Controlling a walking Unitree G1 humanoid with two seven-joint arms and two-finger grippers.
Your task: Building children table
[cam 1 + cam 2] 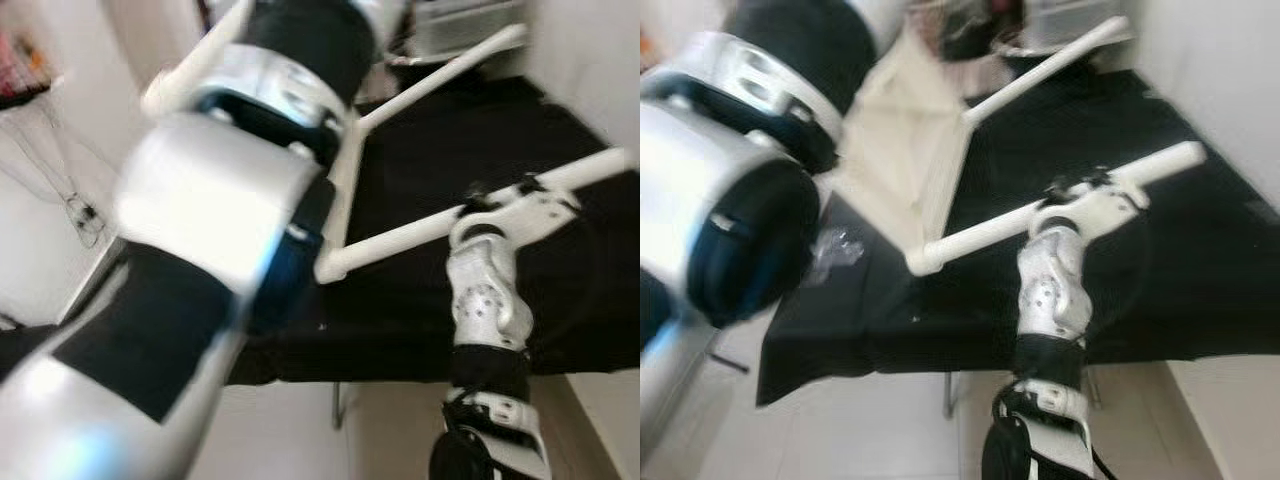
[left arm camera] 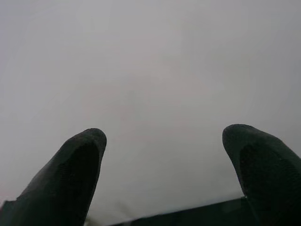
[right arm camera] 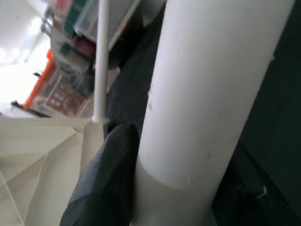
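Head views: right gripper [image 1: 1080, 192] clamped on a white table leg [image 1: 985, 228], held over the black-covered table [image 1: 1200, 270]; upturned tabletop [image 1: 895, 150] just beside.
Left wrist: left gripper [image 2: 164, 155] spread wide, holding nothing.
Right wrist: finger [image 3: 110, 174] pressed against the leg.
Risk: leg likely to twist or slip, given the off-end grip.

1. A black cloth [image 1: 1200, 270] covers the table; its edge hangs over the front.
2. Pale floor [image 1: 870, 430] lies below; a white wall [image 1: 1210, 60] stands at the right.
3. Light is bright and washed-out.
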